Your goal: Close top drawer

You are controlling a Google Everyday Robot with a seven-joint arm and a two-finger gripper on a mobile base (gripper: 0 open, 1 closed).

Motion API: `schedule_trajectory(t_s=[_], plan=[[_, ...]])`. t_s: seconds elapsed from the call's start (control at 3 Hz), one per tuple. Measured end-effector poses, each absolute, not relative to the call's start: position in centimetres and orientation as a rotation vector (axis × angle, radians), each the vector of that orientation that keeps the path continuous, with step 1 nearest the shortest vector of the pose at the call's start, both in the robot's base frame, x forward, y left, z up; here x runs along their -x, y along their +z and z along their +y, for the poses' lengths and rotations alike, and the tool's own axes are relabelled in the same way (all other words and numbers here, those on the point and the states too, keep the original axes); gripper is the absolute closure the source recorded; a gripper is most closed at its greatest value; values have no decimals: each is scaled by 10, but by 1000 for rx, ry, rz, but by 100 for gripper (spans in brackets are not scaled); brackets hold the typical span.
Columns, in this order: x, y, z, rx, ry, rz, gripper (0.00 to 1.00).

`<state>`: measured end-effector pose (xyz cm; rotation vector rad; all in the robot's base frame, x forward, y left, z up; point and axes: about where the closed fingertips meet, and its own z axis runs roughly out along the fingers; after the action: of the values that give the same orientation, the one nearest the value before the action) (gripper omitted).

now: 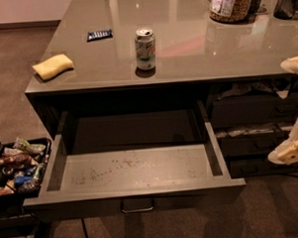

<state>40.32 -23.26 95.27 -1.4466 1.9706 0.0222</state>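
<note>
The top drawer [136,173] is wide, shallow and dark grey-olive. It stands pulled far out from under the counter, showing its speckled dusty floor. Its flat front [68,208] faces me with a small metal loop handle [137,207] at its centre. My gripper [291,147] shows as cream-white parts at the right edge of the camera view, right of the drawer's right side wall and apart from it. It holds nothing that I can see. Most of it is cut off by the frame edge.
On the counter [195,49] stand a soda can [145,49], a yellow sponge [52,66], a dark snack bar [99,35] and a jar [230,3]. Narrower grey drawers [252,111] with paper clutter sit at right. A snack tray [17,164] stands at left.
</note>
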Motion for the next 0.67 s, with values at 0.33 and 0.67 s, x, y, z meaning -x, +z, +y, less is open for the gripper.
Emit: schedule_trajectory(t_s=[0.33,0.67], plan=[[-407,954,-214,1406,59,1812,0],[-406,968,-200,1394,90,1741,0]])
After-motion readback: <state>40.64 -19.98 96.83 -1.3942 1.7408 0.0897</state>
